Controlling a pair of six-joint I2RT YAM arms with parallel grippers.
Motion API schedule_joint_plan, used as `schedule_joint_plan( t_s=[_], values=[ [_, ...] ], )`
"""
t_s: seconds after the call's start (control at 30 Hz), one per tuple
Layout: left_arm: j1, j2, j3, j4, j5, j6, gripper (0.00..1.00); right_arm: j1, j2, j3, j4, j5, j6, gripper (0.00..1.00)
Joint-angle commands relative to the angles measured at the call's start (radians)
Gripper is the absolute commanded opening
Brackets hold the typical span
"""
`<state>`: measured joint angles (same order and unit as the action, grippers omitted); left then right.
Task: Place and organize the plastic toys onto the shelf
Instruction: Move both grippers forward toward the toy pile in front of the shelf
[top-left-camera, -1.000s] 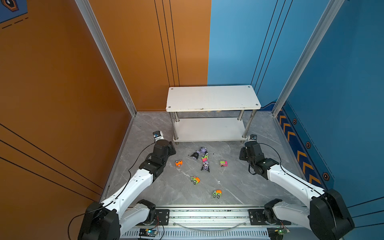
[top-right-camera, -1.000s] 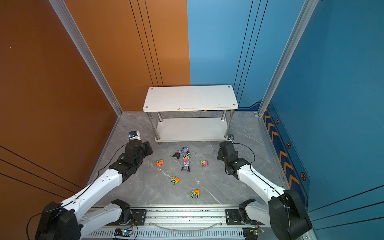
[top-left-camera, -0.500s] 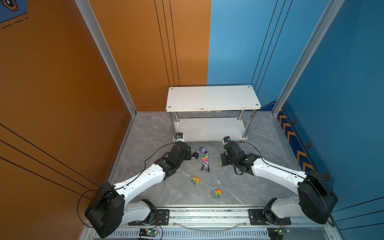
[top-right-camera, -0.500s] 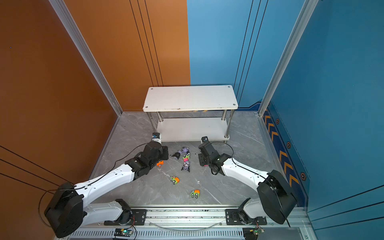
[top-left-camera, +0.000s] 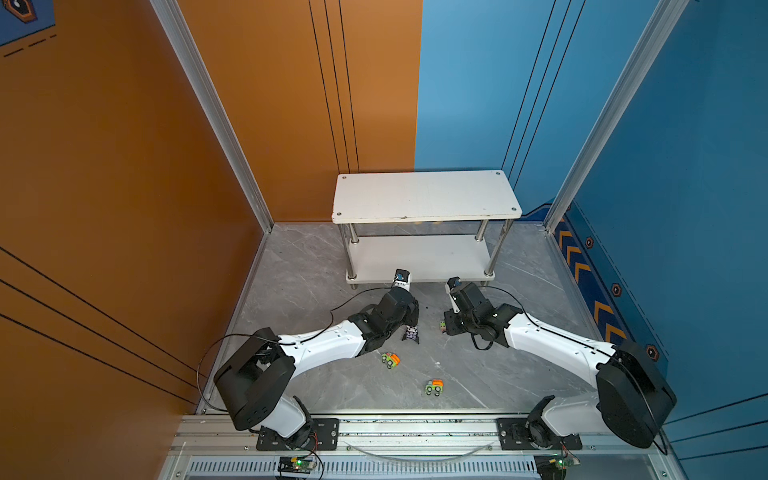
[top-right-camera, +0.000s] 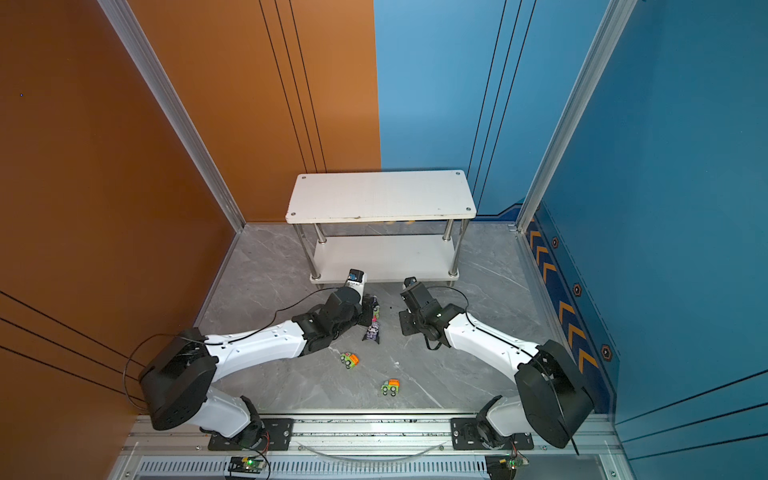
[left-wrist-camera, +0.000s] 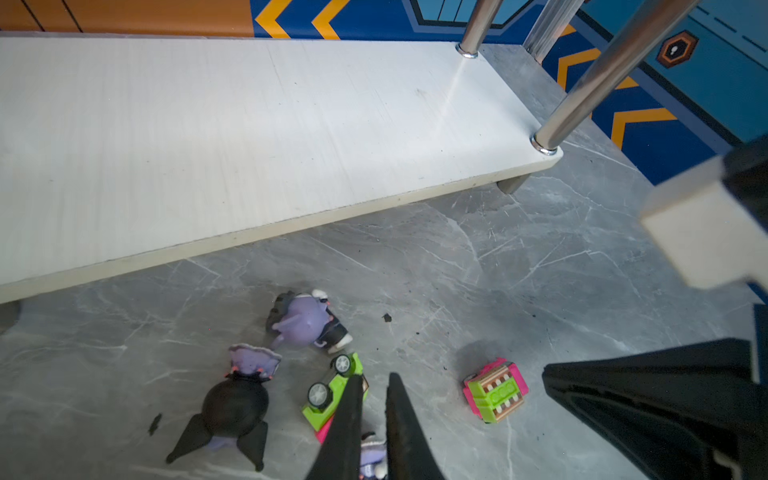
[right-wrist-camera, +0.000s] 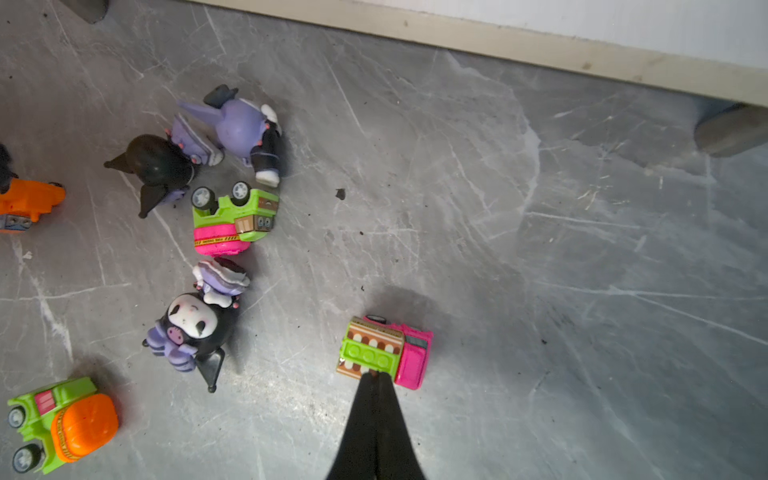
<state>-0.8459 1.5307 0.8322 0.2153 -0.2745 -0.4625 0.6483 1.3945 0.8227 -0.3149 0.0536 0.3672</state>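
Both arms work low in front of the shelf (top-left-camera: 426, 195), which holds nothing yet.
My right gripper (right-wrist-camera: 376, 376) is pinched together, its tips still above the pink-and-green truck (right-wrist-camera: 384, 353) rather than straddling it: an approach, I judge, not a grasp. My left gripper (left-wrist-camera: 375, 377) shows a narrow slit with nothing pinched, over the tipped green car (left-wrist-camera: 332, 390) beside the figurines (left-wrist-camera: 305, 322), near the shelf's front edge.

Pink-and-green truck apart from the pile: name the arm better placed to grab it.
Right, probably. The right tool, shut, has its tip above the pink-and-green truck; it need only open and go down. The left tool is at the tipped green car.
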Motion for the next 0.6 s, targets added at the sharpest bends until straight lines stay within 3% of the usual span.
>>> schedule_joint_plan(
  t_s=[0.0, 0.27, 0.33, 0.43, 0.57],
  values=[
    [-0.012, 0.023, 0.035, 0.017, 0.026, -0.017, 0.14, -0.025, -0.019, -0.010, -0.012, -0.050, 0.030, 0.00],
    [-0.026, 0.063, 0.057, 0.016, 0.044, -0.021, 0.15, -0.042, 0.024, -0.010, -0.002, -0.122, 0.024, 0.00],
    [-0.025, 0.070, 0.065, 0.015, 0.052, -0.016, 0.15, -0.041, 0.021, -0.013, -0.018, -0.121, 0.007, 0.18],
    [-0.018, 0.071, 0.071, 0.015, 0.057, -0.018, 0.16, -0.042, 0.005, -0.016, -0.052, -0.104, -0.006, 0.60],
    [-0.011, 0.062, 0.073, 0.008, 0.050, -0.018, 0.17, -0.039, -0.017, -0.036, -0.076, -0.037, 0.002, 0.78]
  ],
)
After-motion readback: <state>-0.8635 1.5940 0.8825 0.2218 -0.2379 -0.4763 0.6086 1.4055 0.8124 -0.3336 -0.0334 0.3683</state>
